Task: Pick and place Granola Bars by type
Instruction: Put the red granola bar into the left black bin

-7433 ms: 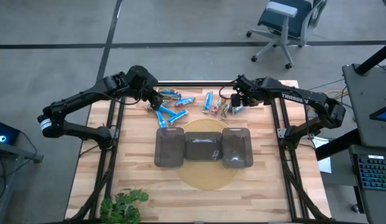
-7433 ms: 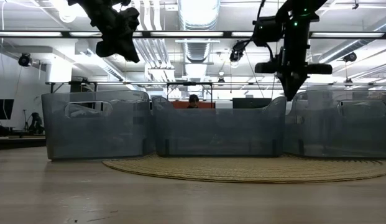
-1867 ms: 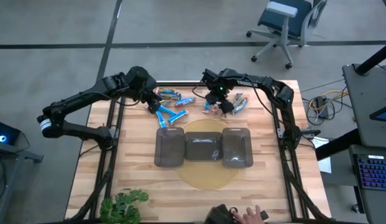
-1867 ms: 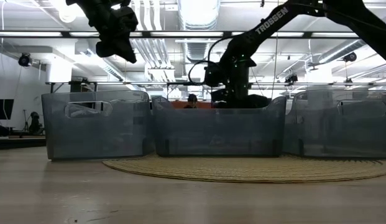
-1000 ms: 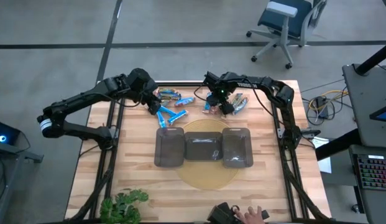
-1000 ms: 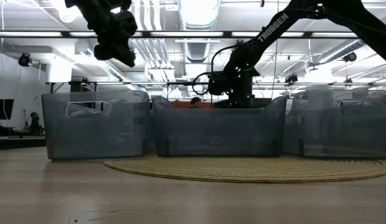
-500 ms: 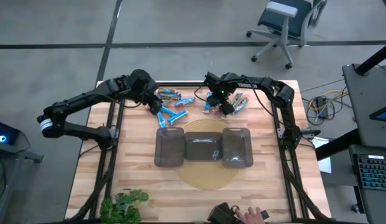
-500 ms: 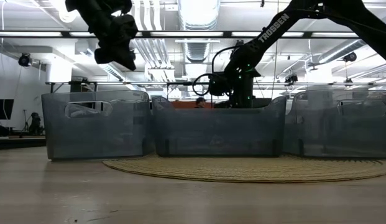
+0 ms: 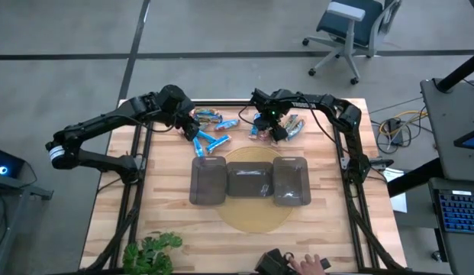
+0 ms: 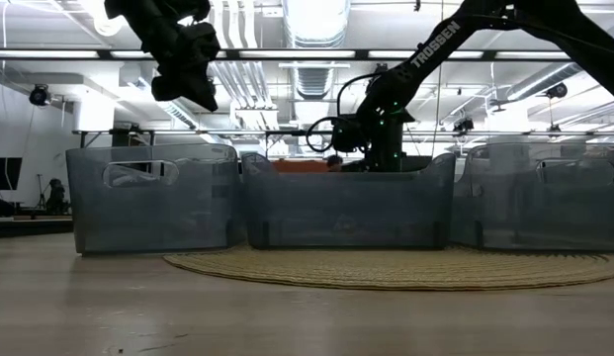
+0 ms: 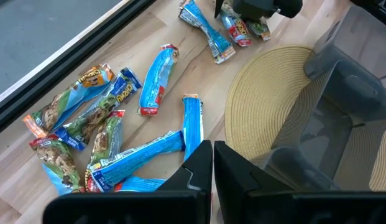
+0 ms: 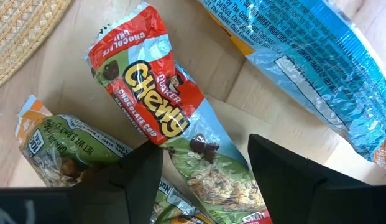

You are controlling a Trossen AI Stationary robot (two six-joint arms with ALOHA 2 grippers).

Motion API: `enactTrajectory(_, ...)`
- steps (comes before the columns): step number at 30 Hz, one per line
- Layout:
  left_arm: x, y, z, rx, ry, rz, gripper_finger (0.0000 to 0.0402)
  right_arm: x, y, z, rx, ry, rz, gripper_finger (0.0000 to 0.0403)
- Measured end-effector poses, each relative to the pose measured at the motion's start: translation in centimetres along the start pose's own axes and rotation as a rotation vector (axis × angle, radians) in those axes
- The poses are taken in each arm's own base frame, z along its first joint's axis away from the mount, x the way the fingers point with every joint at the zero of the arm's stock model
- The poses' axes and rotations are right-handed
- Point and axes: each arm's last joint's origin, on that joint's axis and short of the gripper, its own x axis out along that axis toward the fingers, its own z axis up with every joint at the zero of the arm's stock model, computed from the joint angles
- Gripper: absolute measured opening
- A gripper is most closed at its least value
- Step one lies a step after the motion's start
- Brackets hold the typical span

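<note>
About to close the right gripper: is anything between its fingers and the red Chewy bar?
Nothing visible. In the right wrist view the right gripper is open, a finger on either side of the red Chewy bar, wood showing around it. A green-wrapped bar lies close beside it and could get caught too.

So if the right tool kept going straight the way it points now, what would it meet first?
Most likely the red Chewy bar. The right tool is open just above the pile, and that bar lies in the gap between its fingers. How far above it the tool sits is hard to judge.
</note>
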Motion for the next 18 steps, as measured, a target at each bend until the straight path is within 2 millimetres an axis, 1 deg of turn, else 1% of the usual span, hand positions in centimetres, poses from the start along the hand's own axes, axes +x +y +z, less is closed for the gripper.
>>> enactTrajectory(12, -0.02, -0.01, 0.02, 0.0, -0.001, 0.0, 0.0, 0.0, 0.0, -0.02, 0.0, 0.0, 0.001, 0.0226)
enactTrajectory(18, -0.03, 0.01, 0.03, -0.001, -0.001, 0.0, 0.0, 0.19, 0.19, -0.14, 0.0, 0.003, 0.009, 0.0212)
